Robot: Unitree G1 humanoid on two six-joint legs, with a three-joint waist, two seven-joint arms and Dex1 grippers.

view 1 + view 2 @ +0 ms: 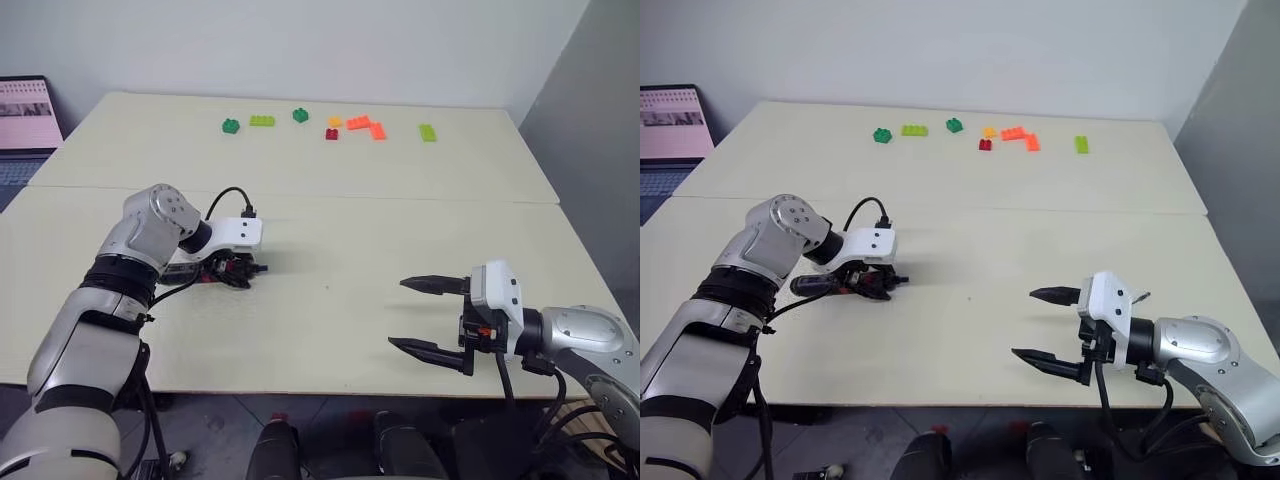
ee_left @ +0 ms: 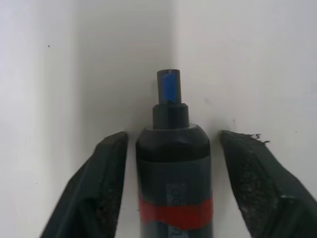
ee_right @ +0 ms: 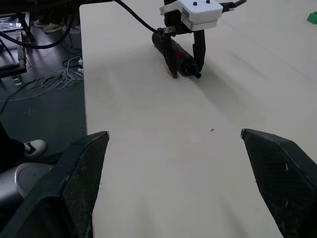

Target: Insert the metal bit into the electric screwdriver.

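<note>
The electric screwdriver (image 2: pixel 173 168), a black cylinder with a red band and a narrow tip, lies flat on the table at the left (image 1: pixel 816 285). My left gripper (image 1: pixel 872 283) points down over it. In the left wrist view its two black fingers (image 2: pixel 106 183) stand on either side of the screwdriver's body, with a small gap on each side. The right wrist view shows the same straddle from across the table (image 3: pixel 185 64). My right gripper (image 1: pixel 430 315) hovers open near the table's front right edge, nothing between its fingers. The metal bit is out of view.
Several toy bricks, green (image 1: pixel 262 121), red (image 1: pixel 331 134) and orange (image 1: pixel 366 124), lie in a row at the table's far side. A laptop (image 1: pixel 25 115) stands off the table's far left. A seam (image 1: pixel 400 197) runs across the table top.
</note>
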